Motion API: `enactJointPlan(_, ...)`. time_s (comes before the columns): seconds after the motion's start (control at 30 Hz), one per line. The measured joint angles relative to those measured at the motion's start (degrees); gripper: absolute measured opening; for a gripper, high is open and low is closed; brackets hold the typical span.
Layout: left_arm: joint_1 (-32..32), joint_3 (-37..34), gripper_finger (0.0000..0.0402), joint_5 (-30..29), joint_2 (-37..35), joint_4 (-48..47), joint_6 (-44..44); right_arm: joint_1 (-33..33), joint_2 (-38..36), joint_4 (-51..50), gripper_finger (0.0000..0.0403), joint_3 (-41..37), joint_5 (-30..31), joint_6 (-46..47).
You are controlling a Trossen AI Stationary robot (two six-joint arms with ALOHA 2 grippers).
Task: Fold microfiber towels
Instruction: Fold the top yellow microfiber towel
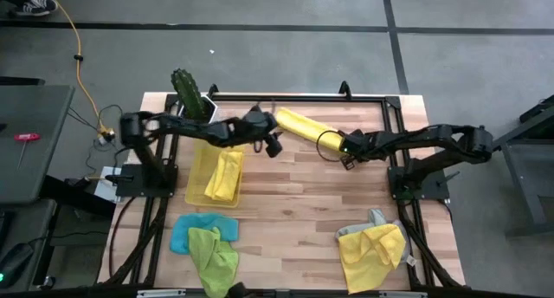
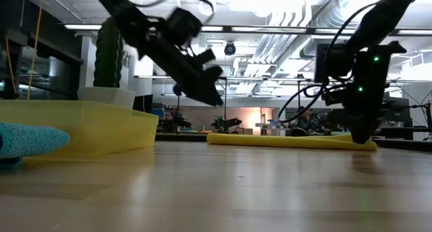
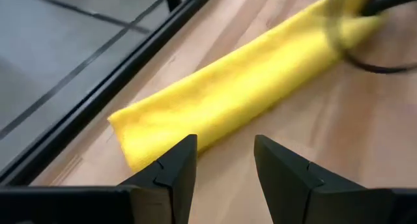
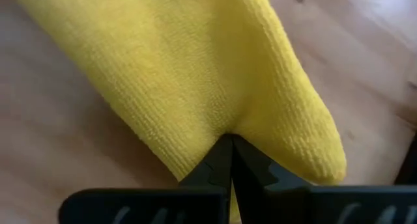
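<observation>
Right wrist view alone shows my right pincer [image 4: 229, 160] clamped on the yellow towel [image 4: 215, 74] end; my left pincer [image 3: 225, 178] stands apart, just before its other end.

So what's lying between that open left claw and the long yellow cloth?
Nothing: in the left wrist view only bare wooden table separates the open left gripper from the folded yellow towel, whose near end lies just ahead.

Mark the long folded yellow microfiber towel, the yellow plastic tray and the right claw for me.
Long folded yellow microfiber towel [image 1: 300, 125]: high view, middle of the fold.
Translucent yellow plastic tray [image 1: 196, 178]: high view, bare left floor.
Right claw [image 1: 329, 142]: high view, shut fingertips on the towel's end.
</observation>
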Motion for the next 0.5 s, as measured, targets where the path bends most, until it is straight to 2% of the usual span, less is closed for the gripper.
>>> enactJointPlan(0.13, 0.2, 4.9, 0.0142, -2.7, 5.6, -1.2, 0.0, 5.4, 0.0, -1.7, 0.0000, 0.0, -0.1, 3.7)
enactJointPlan(0.33, -0.3, 9.6, 0.0142, -5.4, 10.0, -3.4, -0.5, 11.8, 0.0, -2.4, 0.0000, 0.1, -0.2, 7.9)
enactJointPlan(0.5, 0.0, 14.7, 0.0140, -8.6, 10.9, -13.5, -0.9, 14.2, -0.7, -2.4, 0.0000, 0.1, -0.4, 9.7)
